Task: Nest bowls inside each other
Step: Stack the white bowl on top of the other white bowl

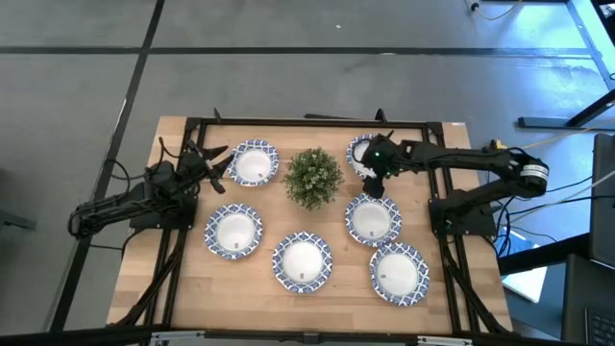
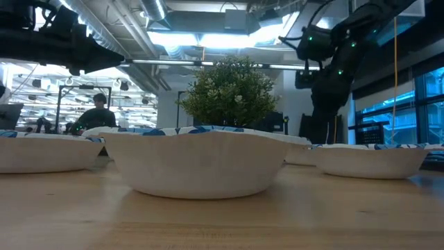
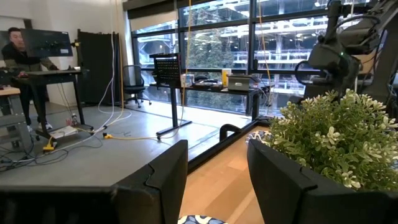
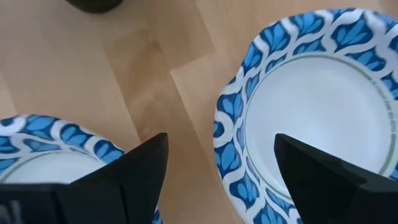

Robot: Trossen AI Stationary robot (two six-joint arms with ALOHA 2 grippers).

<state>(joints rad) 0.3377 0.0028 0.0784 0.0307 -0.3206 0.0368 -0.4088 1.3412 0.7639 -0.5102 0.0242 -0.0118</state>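
Nearest the low camera sits one white, blue-rimmed shallow bowl [image 2: 196,163] on the wooden worktop [image 1: 332,288]; all six lie separate around the green potted plant [image 1: 314,177]. Right end effector [image 4: 221,165] hangs released between two bowls, straddling the rim of one. Descending here, it can pinch that rim [image 4: 227,124]. Left end effector [image 3: 217,177] waits released near the far-left bowl [image 1: 254,162].

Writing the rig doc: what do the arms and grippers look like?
Both arms are dark, slim, jointed links. The right arm has a green light at the wrist and a pale ring at one joint. The left gripper and the right gripper have broad, flat black fingers with angular edges.
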